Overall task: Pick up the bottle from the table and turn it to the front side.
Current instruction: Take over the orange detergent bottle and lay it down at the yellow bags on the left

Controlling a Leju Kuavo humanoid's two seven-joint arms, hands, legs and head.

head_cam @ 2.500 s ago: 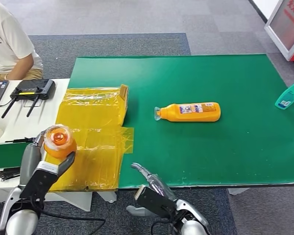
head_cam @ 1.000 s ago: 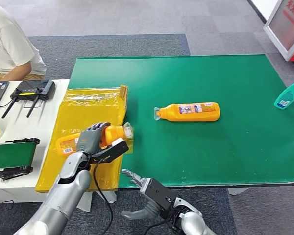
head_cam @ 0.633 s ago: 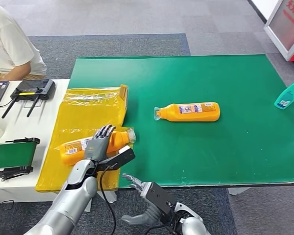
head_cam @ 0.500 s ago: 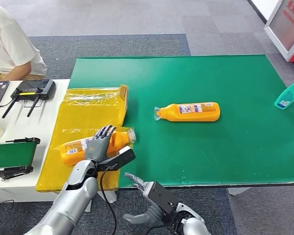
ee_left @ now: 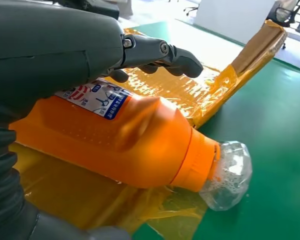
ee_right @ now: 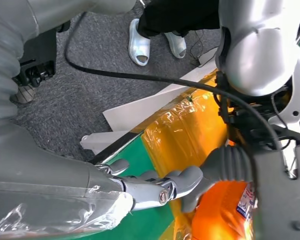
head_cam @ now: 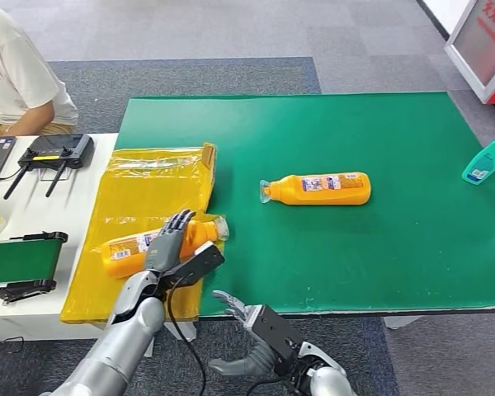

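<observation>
Your left hand [head_cam: 170, 239] lies over the orange bottle [head_cam: 133, 247], fingers [ee_left: 167, 52] stretched out straight past it, not wrapped around it. That bottle lies on its side on the yellow plastic sheet [head_cam: 148, 194], its clear cap [head_cam: 220, 228] at the sheet's edge beside the green mat [head_cam: 357, 247]. Your right hand [head_cam: 257, 334] hangs below the table's front edge, fingers spread, holding nothing. A second orange bottle [head_cam: 319, 189] lies on its side mid-mat, well apart from both hands.

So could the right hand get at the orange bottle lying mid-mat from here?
Probably yes: the right hand hangs open below the table edge, and bare green mat separates it from that bottle.
</observation>
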